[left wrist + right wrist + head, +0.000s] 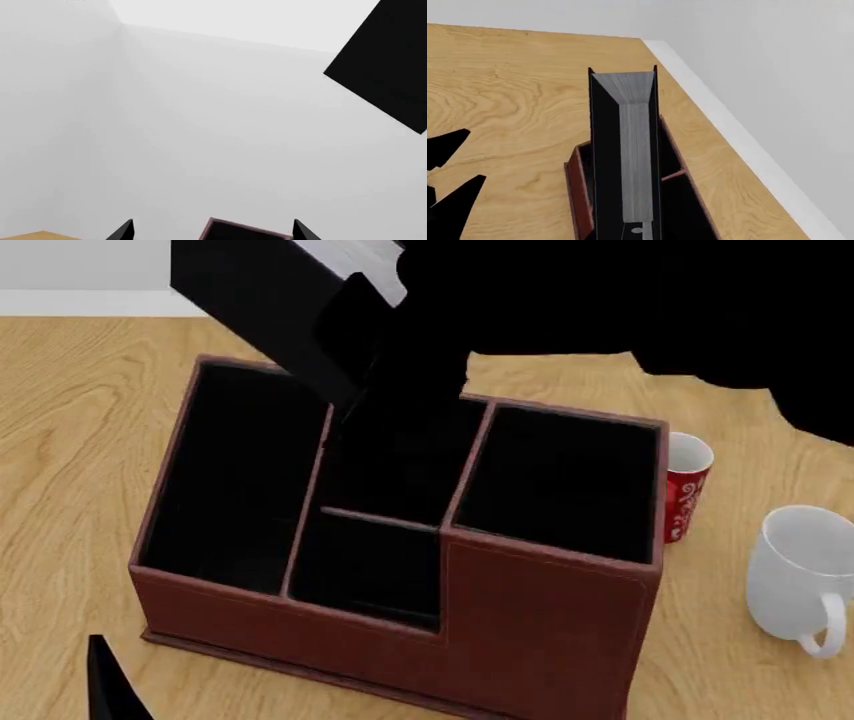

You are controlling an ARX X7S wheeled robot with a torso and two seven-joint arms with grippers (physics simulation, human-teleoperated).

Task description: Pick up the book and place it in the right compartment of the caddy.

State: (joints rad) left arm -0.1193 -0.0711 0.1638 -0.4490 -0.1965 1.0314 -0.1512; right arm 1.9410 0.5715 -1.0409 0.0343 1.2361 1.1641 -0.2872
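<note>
The caddy (pixel 534 630) is a reddish-brown box with a black interior, standing on the wooden table. Its right compartment (pixel 561 480) is the square, taller-walled section. The book (pixel 267 300), black with white page edges, hangs tilted above the caddy's back edge, over the left and middle sections. My right gripper (pixel 367 350) is shut on it. In the right wrist view the book (pixel 637 150) stands on end between the jaws, above the caddy (pixel 579 200). My left gripper (pixel 213 231) is open and holds nothing. It sits low at the caddy's front left (pixel 114 685).
A red cup (pixel 683 490) stands just right of the caddy, and a white mug (pixel 801 580) is further right. A white wall and baseboard (pixel 740 145) run behind the table (pixel 80 440). My right arm fills the upper right of the head view.
</note>
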